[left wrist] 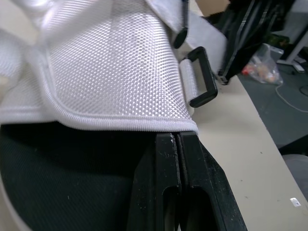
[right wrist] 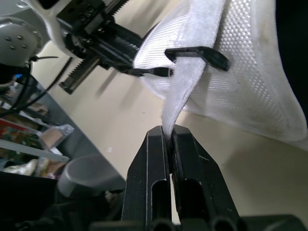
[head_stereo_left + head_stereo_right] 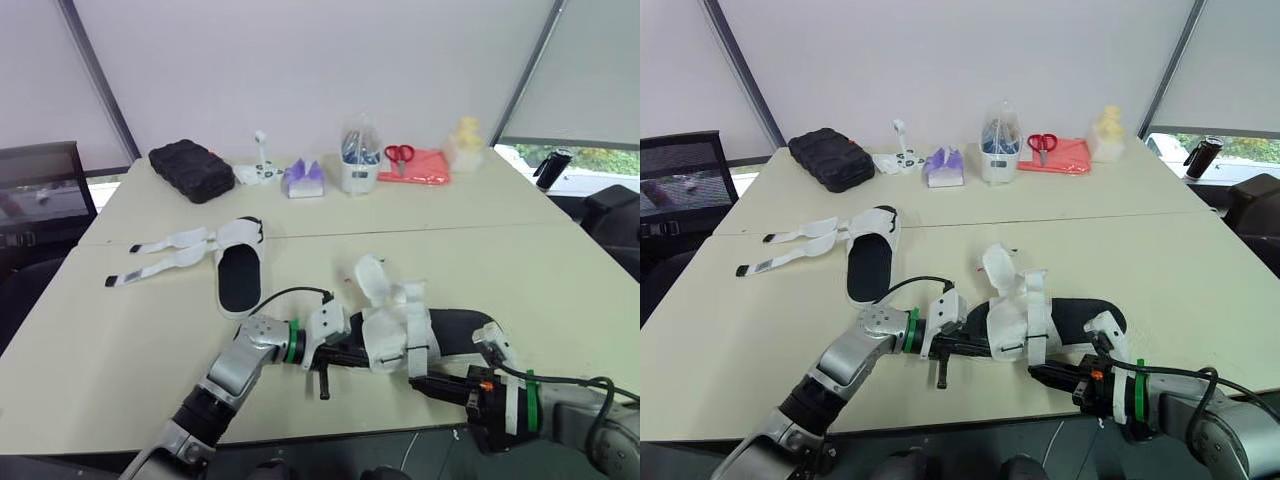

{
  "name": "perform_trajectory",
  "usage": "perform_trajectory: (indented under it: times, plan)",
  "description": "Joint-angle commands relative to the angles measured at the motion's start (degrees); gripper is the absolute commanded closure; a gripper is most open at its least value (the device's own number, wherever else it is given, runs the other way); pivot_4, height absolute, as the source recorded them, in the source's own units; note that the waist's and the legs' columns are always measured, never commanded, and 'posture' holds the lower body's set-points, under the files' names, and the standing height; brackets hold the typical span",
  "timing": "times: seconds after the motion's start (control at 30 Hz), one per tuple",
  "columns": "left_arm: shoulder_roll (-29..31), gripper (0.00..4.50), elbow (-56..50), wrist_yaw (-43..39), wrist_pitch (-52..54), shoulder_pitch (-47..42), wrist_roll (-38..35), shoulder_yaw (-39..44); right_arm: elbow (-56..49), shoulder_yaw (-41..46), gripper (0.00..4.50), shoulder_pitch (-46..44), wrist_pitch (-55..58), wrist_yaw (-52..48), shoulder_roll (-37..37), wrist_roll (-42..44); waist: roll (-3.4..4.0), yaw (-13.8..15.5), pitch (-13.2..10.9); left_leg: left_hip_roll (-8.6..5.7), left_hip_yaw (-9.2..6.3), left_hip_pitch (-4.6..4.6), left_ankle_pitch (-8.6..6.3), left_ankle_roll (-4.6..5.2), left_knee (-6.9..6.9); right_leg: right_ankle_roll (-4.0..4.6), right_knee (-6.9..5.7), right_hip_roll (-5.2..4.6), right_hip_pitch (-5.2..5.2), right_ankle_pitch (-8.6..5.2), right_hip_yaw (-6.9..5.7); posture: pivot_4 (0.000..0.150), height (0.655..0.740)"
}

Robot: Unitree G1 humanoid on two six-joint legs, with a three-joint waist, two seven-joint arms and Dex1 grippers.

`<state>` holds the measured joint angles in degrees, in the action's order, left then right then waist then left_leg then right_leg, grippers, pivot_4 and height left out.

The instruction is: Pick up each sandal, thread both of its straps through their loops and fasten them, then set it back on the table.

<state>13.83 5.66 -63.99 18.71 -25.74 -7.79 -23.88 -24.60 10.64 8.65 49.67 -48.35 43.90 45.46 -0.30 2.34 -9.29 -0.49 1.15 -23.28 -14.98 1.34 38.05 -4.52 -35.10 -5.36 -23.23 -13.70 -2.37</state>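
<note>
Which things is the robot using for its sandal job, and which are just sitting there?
For the job: held sandal, its strap, second sandal, left end effector, right end effector.

Just lying about: black pouch, red scissors, pink cloth, white cup.

this looks like an office or meeting room: pale tables (image 3: 560,270) pushed together, white blinds (image 3: 300,60) over large windows, a black office chair (image 3: 680,180) at the left side, and scissors (image 3: 399,153) and a cup of pens (image 3: 358,170) on the far table
</note>
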Motion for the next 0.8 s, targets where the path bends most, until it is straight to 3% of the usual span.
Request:
perform_trajectory:
  times: [0.03,0.37,0.8]
  plan:
    - [-0.7,4.50,2.3,-3.3,1.3,0.2,0.6,-5.5,-0.5,-1.6,4.49,-2.1,-0.9,-0.9,-0.2,-0.1,-0.01,0.0,0.0,0.00,0.00,0.00,0.00,0.00,0.00,0.00,0.00,0.00,0.00,0.00,0.00,0.150,0.7400]
    - [-1.1,4.50,5.0,-3.5,0.1,-1.5,1.3,-4.4,-2.1,-0.1,4.49,-0.1,0.7,-1.1,-0.3,1.6,-0.01,0.0,0.0,0.00,0.00,0.00,0.00,0.00,0.00,0.00,0.00,-0.02,0.00,0.00,0.00,0.150,0.7400]
    - [-2.3,4.50,6.5,-2.2,1.0,-2.6,1.4,-3.3,-11.6,9.0,4.49,7.1,4.7,-3.4,6.5,9.6,-0.05,0.2,0.0,-0.06,0.00,-0.02,-0.01,0.01,0.00,-0.03,0.02,-0.11,0.01,-0.02,-0.01,0.150,0.7400]
